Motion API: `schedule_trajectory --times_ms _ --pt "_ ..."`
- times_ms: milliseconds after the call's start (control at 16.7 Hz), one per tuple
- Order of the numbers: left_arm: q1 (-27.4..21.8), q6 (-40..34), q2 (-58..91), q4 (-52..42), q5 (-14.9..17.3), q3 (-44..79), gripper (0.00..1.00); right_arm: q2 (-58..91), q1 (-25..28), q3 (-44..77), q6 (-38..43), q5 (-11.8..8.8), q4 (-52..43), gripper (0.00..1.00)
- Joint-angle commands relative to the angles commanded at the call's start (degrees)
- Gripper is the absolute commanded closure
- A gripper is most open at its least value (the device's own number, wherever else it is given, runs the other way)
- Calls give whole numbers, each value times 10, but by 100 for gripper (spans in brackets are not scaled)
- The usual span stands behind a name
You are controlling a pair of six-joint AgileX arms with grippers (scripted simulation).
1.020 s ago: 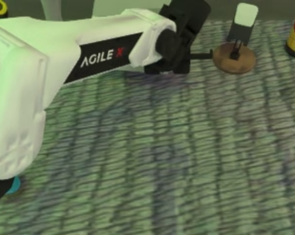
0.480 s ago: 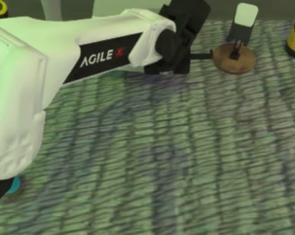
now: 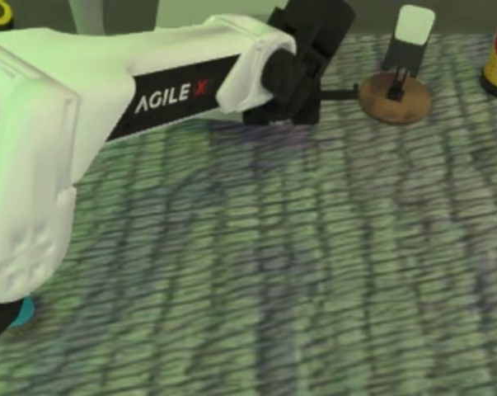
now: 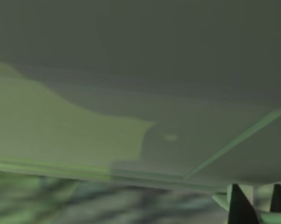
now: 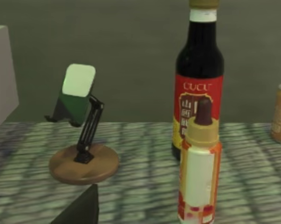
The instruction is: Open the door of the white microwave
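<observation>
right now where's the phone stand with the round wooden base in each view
Top view: the phone stand sits at the table's far edge, right of centre, just right of the left arm's wrist.
Left wrist view: not in it; a pale surface fills the picture.
Right wrist view: it stands beside the dark sauce bottle.
Shared landmark: the green woven tablecloth lies under it in the top and right wrist views.

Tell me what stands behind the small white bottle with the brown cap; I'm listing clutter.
A tall dark sauce bottle with a red label stands right behind the small bottle, which covers its lower part. The table carries both.
</observation>
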Motion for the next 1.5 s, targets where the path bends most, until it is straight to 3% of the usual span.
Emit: schedule_trajectory --times_ms 1500 --pt "4 36 -33 36 24 -57 100 0 0 0 0 0 0 0"
